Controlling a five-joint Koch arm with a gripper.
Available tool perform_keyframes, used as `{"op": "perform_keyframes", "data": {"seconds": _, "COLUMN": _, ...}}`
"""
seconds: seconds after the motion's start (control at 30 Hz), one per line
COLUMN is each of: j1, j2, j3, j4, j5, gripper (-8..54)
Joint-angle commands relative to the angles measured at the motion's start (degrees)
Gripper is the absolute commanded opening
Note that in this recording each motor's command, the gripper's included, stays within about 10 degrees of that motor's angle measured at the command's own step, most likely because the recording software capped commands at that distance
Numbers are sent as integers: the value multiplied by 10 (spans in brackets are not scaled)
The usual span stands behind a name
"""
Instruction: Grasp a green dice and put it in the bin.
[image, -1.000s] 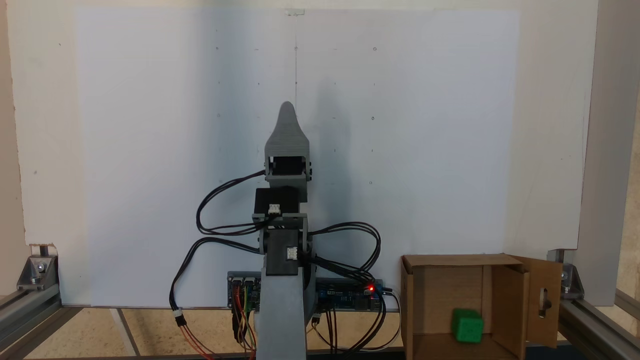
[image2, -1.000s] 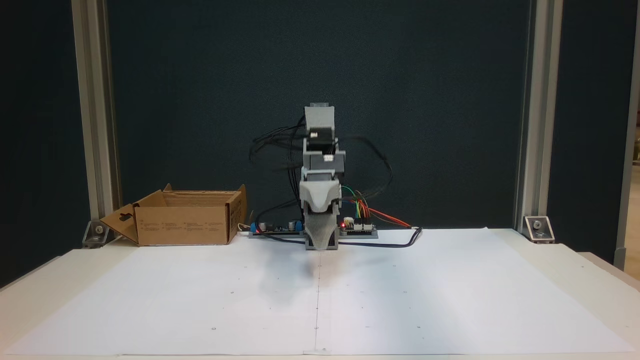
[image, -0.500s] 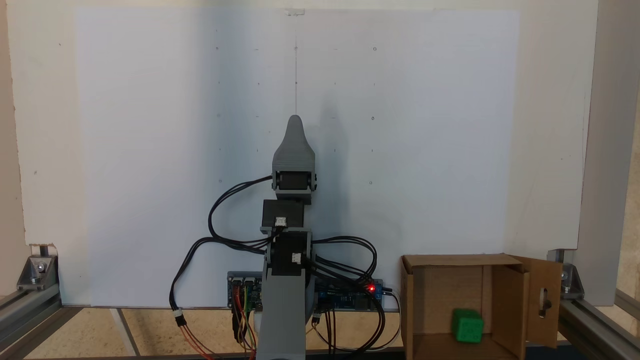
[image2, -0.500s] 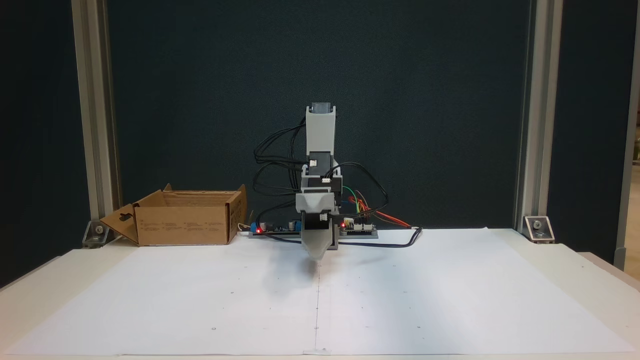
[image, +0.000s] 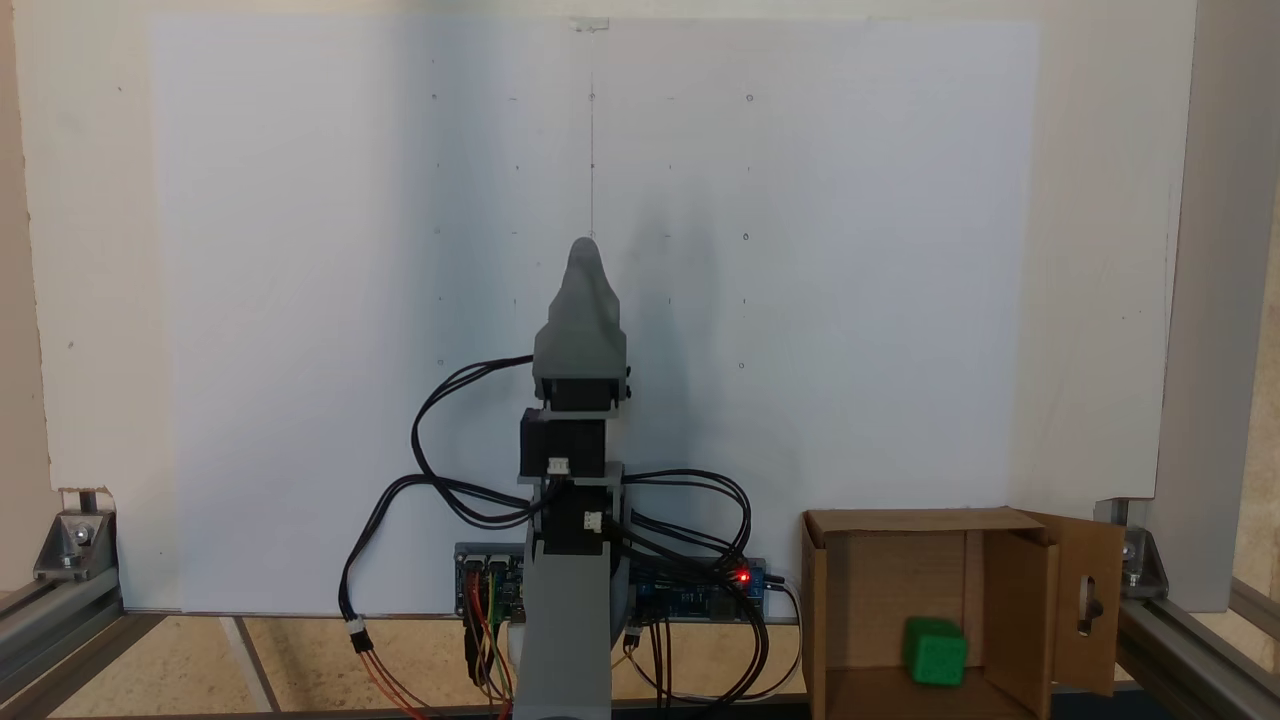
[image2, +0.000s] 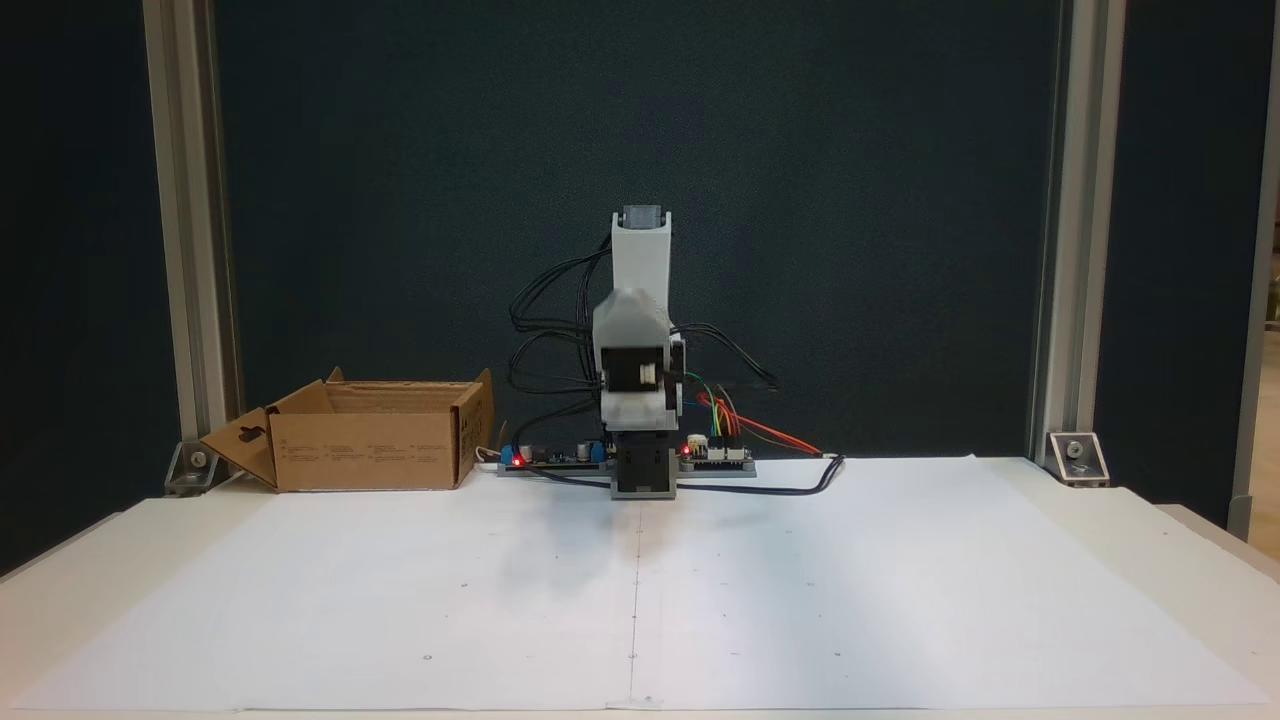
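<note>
The green dice (image: 935, 651) lies in the bin (image: 830, 590), right of the arm (image: 568, 600).

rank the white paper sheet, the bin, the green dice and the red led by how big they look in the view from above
1. white paper sheet
2. bin
3. green dice, lying inside the bin
4. red led, a tiny glowing dot on the circuit board

The gaps are wide, so nearness to the camera does not blur the order.
</note>
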Motion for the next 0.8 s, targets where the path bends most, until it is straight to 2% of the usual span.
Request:
{"op": "perform_keyframes", "data": {"seconds": 0.0, "j1": 5, "j2": 65, "j3": 28, "j4": -68, "j5": -15, "gripper": 446}}
{"op": "perform_keyframes", "data": {"seconds": 0.77, "j1": 1, "j2": 62, "j3": 27, "j4": -62, "j5": -17, "gripper": 446}}
